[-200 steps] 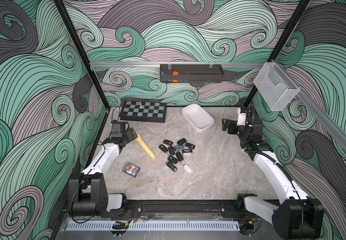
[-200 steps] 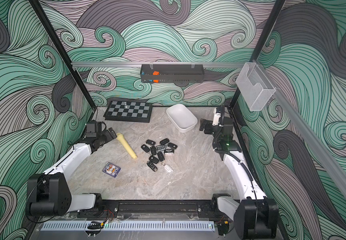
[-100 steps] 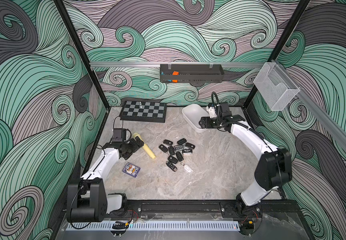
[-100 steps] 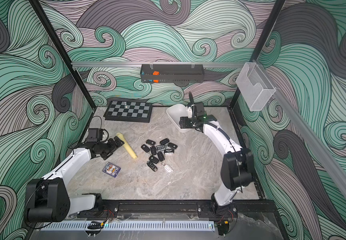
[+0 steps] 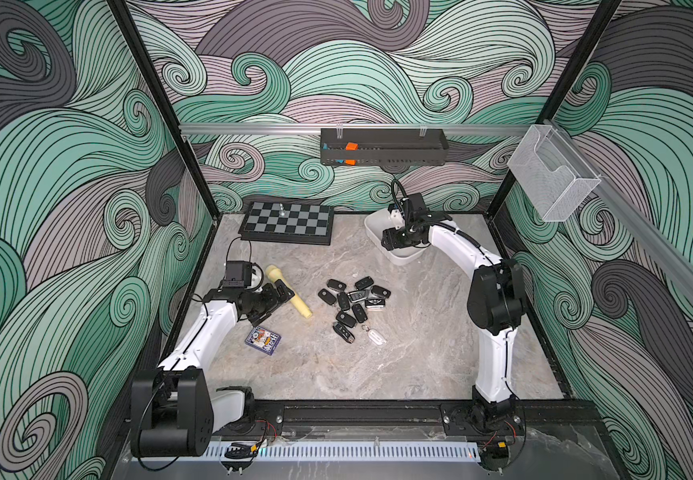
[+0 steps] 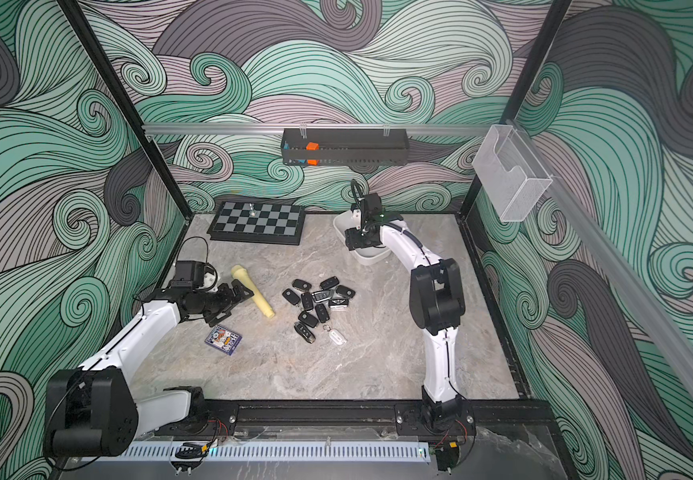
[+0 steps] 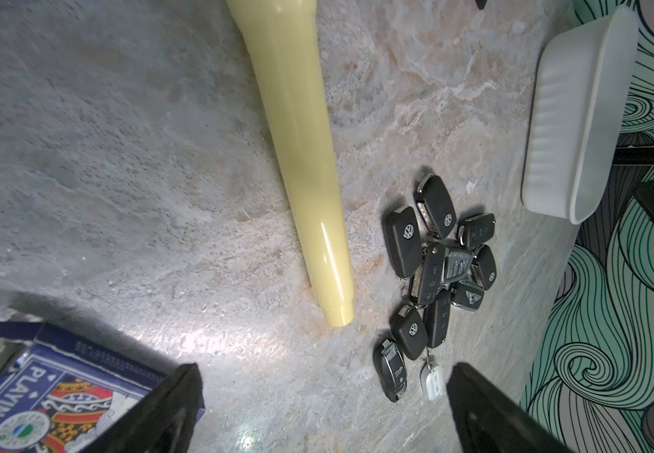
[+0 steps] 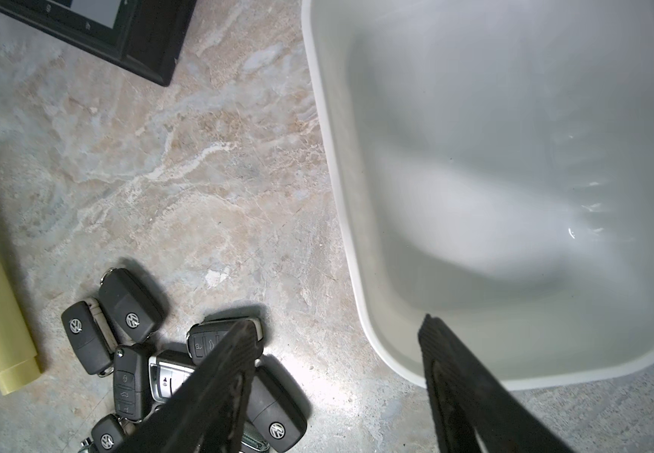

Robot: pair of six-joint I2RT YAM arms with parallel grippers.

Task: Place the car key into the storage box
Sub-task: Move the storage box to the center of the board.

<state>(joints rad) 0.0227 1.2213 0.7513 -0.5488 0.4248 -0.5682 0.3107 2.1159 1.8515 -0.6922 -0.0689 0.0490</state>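
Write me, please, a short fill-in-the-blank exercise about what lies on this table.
1. The right gripper hangs above the ____ storage box.
2. The left gripper stands ____, gripping nothing.
3. The car keys lie on the table, ____ the storage box.
4. The chessboard carries ____ piece.
Missing words: white; open; outside; one.
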